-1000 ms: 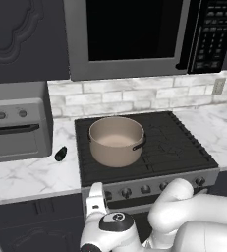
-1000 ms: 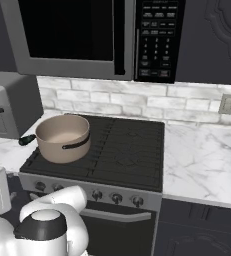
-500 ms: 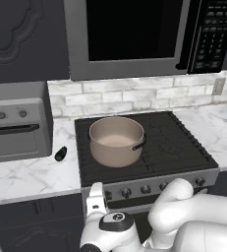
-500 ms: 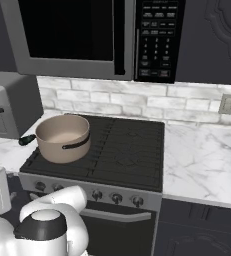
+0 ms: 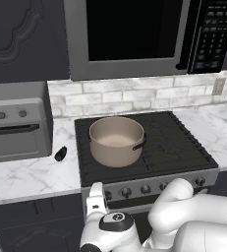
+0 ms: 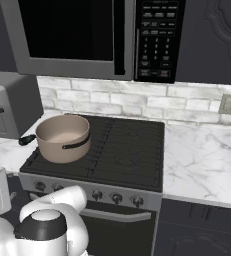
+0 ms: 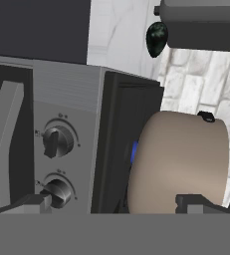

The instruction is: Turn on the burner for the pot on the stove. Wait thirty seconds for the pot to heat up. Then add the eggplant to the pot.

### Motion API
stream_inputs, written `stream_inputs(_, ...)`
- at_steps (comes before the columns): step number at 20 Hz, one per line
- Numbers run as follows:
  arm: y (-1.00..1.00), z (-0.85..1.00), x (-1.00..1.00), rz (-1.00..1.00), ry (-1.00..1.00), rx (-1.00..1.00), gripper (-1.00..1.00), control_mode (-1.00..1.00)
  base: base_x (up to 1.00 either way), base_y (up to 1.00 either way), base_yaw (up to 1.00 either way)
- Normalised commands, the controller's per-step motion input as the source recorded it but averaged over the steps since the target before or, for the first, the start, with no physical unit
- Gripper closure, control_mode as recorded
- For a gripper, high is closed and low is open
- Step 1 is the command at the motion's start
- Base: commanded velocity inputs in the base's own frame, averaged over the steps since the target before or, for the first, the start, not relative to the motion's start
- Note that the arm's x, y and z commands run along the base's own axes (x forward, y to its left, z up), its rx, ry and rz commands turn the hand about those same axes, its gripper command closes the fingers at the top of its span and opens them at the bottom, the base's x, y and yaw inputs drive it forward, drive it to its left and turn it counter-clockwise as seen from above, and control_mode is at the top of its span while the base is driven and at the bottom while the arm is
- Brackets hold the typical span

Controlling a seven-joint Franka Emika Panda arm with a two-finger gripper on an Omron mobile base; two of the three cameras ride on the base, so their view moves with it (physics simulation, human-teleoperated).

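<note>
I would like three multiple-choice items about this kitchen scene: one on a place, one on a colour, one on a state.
1. Where does the eggplant lie?
A. Inside the pot
B. On the marble counter, between the toaster oven and the stove
C. On the microwave

2. What colour is the pot outside?
A. Tan-beige
B. Bright red
C. Dark blue

3. In what state is the pot?
A. Covered with a lid
B. Tipped on its side
C. Upright, uncovered, nothing seen inside

Answers:
1. B: the left base view shows it on the counter, left of the stove and near the toaster oven.
2. A: both base views show tan walls.
3. C: its pale inside is bare in the left base view.
</note>
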Motion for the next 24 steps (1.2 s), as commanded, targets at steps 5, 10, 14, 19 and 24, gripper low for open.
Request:
stream_inputs(5, 0.0, 0.0, 0.0, 0.0, 0.0, 0.0, -1.0, -1.0, 0.0, 0.0, 0.0)
stream_inputs(10, 0.0, 0.0, 0.0, 0.0, 0.0, 0.0, -1.0, -1.0, 0.0, 0.0, 0.0)
stream_inputs(14, 0.0, 0.0, 0.0, 0.0, 0.0, 0.0, -1.0, -1.0, 0.0, 0.0, 0.0)
stream_inputs(19, 0.0, 0.0, 0.0, 0.0, 0.0, 0.0, -1.0, -1.0, 0.0, 0.0, 0.0)
stream_inputs(24, 0.0, 0.0, 0.0, 0.0, 0.0, 0.0, -1.0, -1.0, 0.0, 0.0, 0.0)
